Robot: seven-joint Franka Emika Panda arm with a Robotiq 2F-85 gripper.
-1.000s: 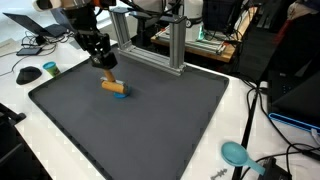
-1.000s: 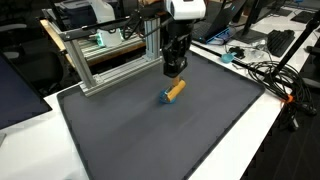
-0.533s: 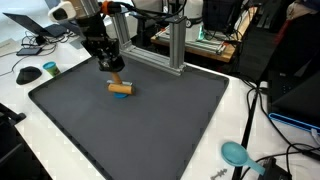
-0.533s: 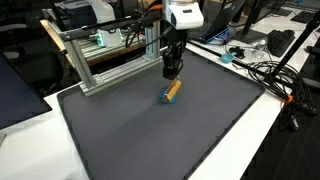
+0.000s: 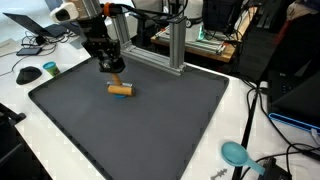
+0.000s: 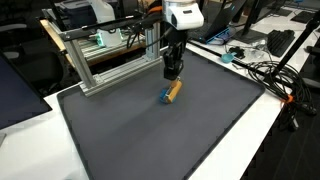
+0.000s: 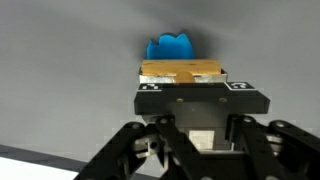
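A small wooden roller is held by its handle low above the dark grey mat, towards its back. My gripper stands directly over it in both exterior views, its fingers coming down onto its handle. In the wrist view the wooden roller sits beyond the two marked fingertips of the gripper, which is shut on its handle. A separate piece of blue dough under the roller sticks out beyond the wood. The roller's underside is hidden.
An aluminium frame stands along the mat's back edge close behind the arm. A teal round object and cables lie off the mat on the white table. A dark mouse lies on the table beyond the opposite edge of the mat.
Over the first half second the gripper and roller shifted a little sideways along the mat and the roller levelled out. Since then nothing has visibly moved.
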